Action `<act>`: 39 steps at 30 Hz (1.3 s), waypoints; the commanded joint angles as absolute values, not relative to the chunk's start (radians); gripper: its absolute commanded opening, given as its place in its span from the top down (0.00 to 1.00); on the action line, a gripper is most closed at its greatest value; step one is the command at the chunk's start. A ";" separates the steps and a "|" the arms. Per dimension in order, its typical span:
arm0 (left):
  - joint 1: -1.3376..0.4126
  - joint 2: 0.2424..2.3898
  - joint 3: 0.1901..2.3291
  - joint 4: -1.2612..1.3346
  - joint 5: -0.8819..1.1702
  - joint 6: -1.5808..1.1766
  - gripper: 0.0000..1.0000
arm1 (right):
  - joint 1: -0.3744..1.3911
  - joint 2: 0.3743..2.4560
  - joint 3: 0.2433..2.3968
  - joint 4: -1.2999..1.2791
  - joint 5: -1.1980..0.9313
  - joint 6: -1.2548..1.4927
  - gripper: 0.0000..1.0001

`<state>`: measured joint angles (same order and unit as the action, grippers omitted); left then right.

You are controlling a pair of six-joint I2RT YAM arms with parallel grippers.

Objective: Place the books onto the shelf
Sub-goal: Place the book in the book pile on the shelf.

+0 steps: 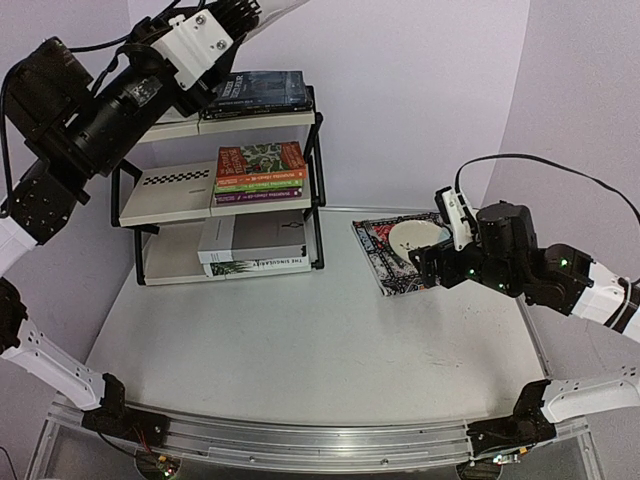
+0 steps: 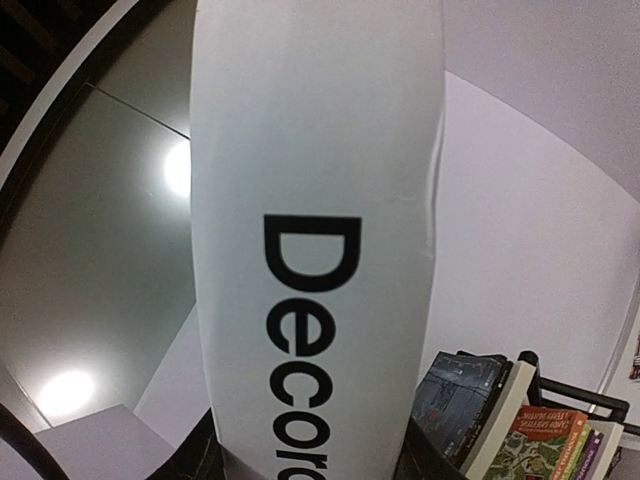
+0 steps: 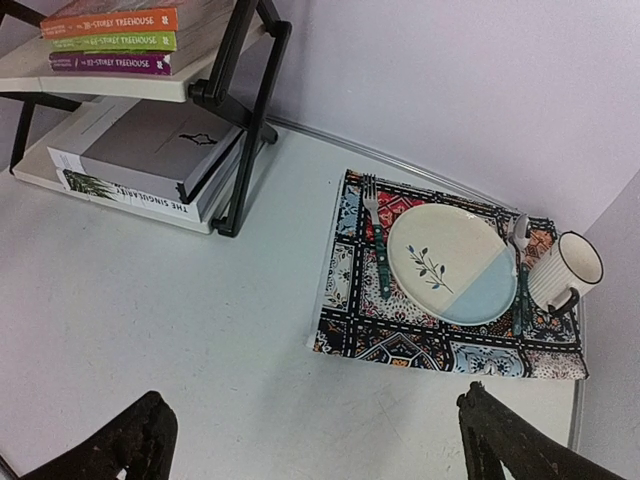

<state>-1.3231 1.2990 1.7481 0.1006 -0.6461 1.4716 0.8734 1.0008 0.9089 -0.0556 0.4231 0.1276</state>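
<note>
My left gripper [image 1: 238, 18] is raised above the shelf's top left corner, shut on a large white book [image 2: 315, 200] with "Decor" in black letters down its spine. Its dark fingers [image 2: 425, 455] clamp the book's lower end. The shelf [image 1: 318, 160] is a black-framed rack with cream tiers at the back left. Dark novels [image 1: 262, 88] lie on the top tier, Treehouse paperbacks [image 1: 260, 168] on the middle tier, and a grey and a white book [image 1: 255, 245] on the bottom one. My right gripper [image 1: 425, 265] hovers open over the table, beside the placemat, holding nothing.
A patterned placemat [image 3: 420, 340] lies at the right with a plate [image 3: 450, 262], a fork [image 3: 378, 240], a spoon [image 3: 520, 270] and a ribbed mug [image 3: 565, 268]. Bare grey table [image 1: 300, 340] stretches between the shelf and the mat. A purple wall stands behind.
</note>
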 commanded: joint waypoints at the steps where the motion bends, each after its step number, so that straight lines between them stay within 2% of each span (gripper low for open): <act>1: -1.310 1.322 1.800 0.189 -0.689 1.646 1.00 | 0.870 0.991 0.919 -0.020 0.408 0.124 0.02; 16: -0.953 1.507 1.944 0.141 -0.574 1.586 1.00 | 0.870 0.970 0.949 -0.021 0.371 0.119 0.02; 32: -0.589 1.500 2.009 -0.086 -0.528 1.606 1.00 | 0.870 1.126 1.104 -0.058 0.240 0.065 0.02; 39: -0.393 1.382 1.882 -0.183 -0.290 1.620 1.00 | 0.869 1.247 1.210 -0.076 0.148 0.082 0.02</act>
